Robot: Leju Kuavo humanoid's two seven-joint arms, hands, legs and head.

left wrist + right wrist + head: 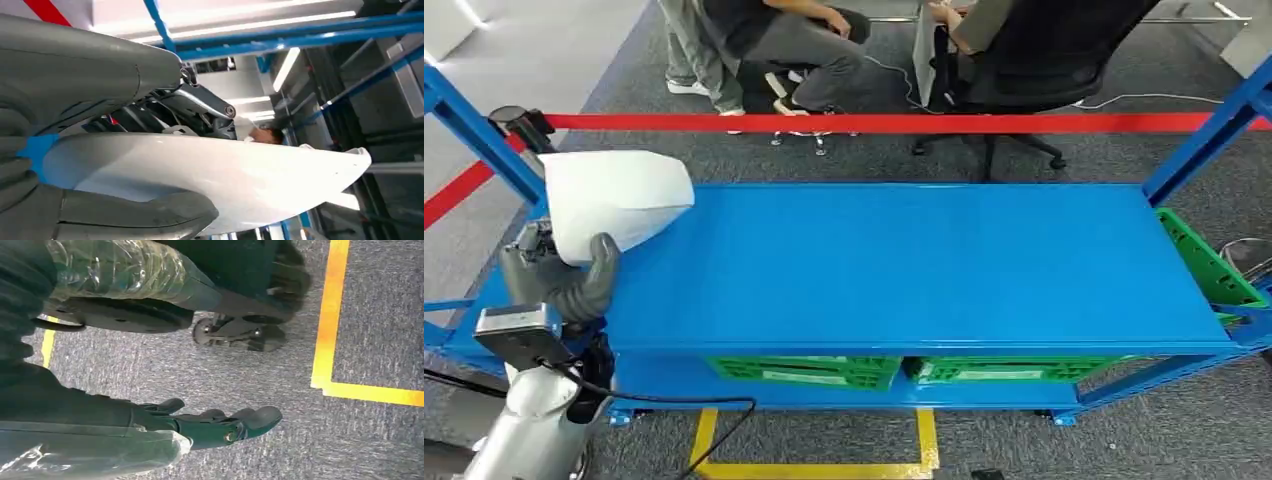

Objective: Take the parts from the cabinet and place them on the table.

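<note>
A white, smooth, wedge-shaped part (pixel 614 200) hangs over the far left end of the blue shelf top (pixel 904 260). My left hand (pixel 559 278) grips it from below, thumb curled up against its near side. In the left wrist view the white part (pixel 225 175) lies across the picture between the grey thumb (pixel 135 217) and the darker fingers (pixel 200 110). My right hand (pixel 220 426) hangs beside my body above grey carpet, fingers stretched out and apart, holding nothing.
Green crates (pixel 809 370) sit on the lower shelf under the blue top. A red barrier tape (pixel 874 122) runs behind the rack. People sit on chairs beyond it (pixel 804 50). Yellow floor tape (pixel 814 468) marks the carpet in front of the rack.
</note>
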